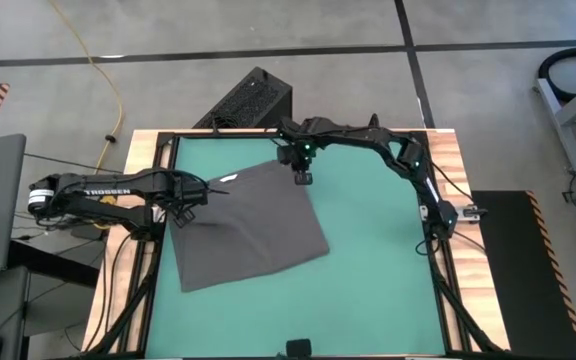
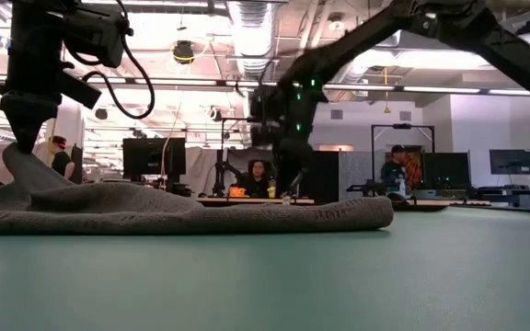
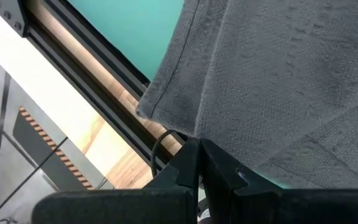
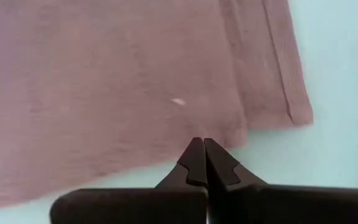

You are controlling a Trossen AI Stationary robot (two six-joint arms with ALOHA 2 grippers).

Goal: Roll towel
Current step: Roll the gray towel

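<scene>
With the towel lying nearly flat on the green tabletop, the closed left end effector pinched its raised corner and the closed right end effector moved above its far edge, so rolling required coordinated folding inward next.

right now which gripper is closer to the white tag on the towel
Left. The left gripper pinches the towel close beside the white tag; the right gripper is shut above the far edge.

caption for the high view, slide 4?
Left gripper pinches towel edge; right gripper shut above far corner.
</scene>
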